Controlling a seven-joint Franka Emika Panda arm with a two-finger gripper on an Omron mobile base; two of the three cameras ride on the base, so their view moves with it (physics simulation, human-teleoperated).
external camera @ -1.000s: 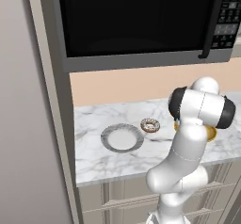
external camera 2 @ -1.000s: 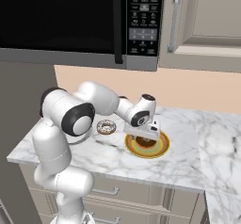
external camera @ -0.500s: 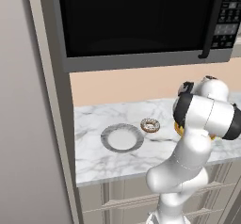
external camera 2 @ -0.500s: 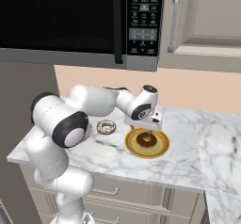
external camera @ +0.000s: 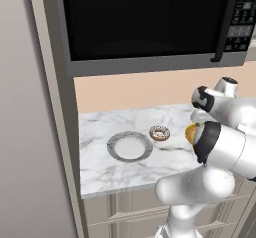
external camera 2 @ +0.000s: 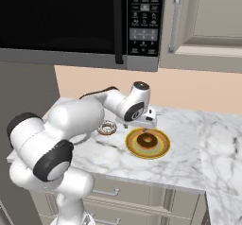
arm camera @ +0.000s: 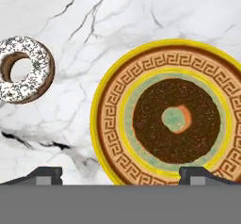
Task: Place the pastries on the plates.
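On the marble desk (arm camera: 141,16) you have a dark brown doughnut (arm camera: 176,120) centred on the yellow patterned plate (arm camera: 117,119); a white sprinkled doughnut (arm camera: 23,69) lies beside it. Your tool (arm camera: 121,173) hovers above, wide open, empty.

You have the brown doughnut (arm camera: 176,120) lying flat in the middle of the yellow plate (arm camera: 113,124), a round plate with a key-pattern band and a greenish inner ring; in the right base view the doughnut (external camera 2: 147,139) sits centred on that plate (external camera 2: 163,149). Your white-iced doughnut (arm camera: 22,69), flecked with dark sprinkles, lies flat on the marble worktop, apart from the yellow plate. In the left base view it (external camera: 159,133) rests just beside the grey-rimmed plate (external camera: 116,154), whose white centre is bare.
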